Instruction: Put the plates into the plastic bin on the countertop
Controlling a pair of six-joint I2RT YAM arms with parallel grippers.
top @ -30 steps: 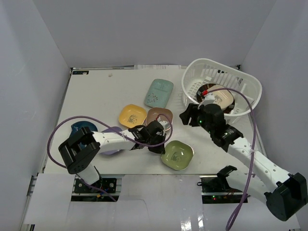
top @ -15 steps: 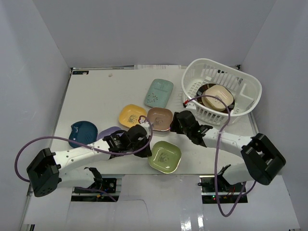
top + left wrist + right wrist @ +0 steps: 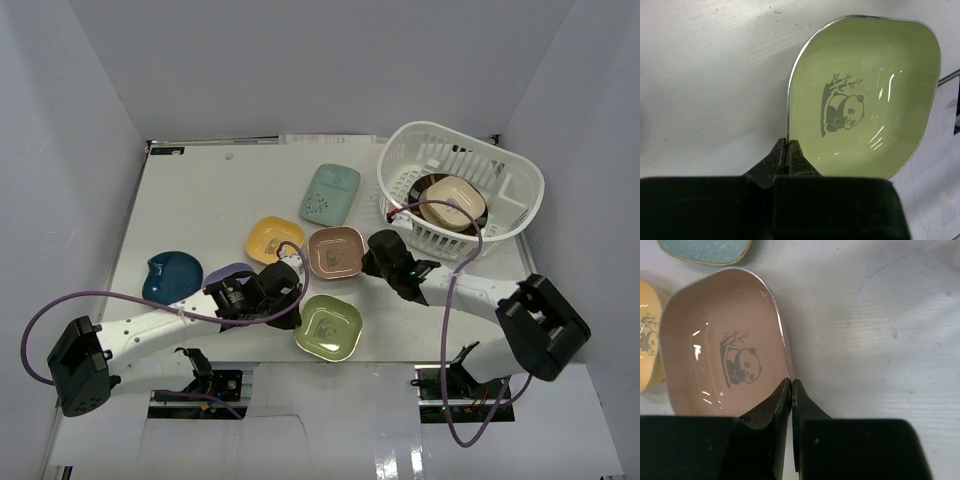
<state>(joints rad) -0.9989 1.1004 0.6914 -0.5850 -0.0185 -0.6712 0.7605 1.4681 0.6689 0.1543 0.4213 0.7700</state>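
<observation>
Pinching green plate point(image 3: 875, 95), left claw point(image 3: 788, 145) shut.

A flat white countertop point(image 3: 200, 200) spreads out ahead of both pairs of jaws, faintly scuffed and speckled beneath them, with a thin bluish scribble off to the right of the right-hand jaws. Plain white walls close it in: a back wall point(image 3: 320, 70) far beyond the jaws, a left wall point(image 3: 60, 180) and a right wall point(image 3: 590, 130) flanking them. The light is soft and even.
</observation>
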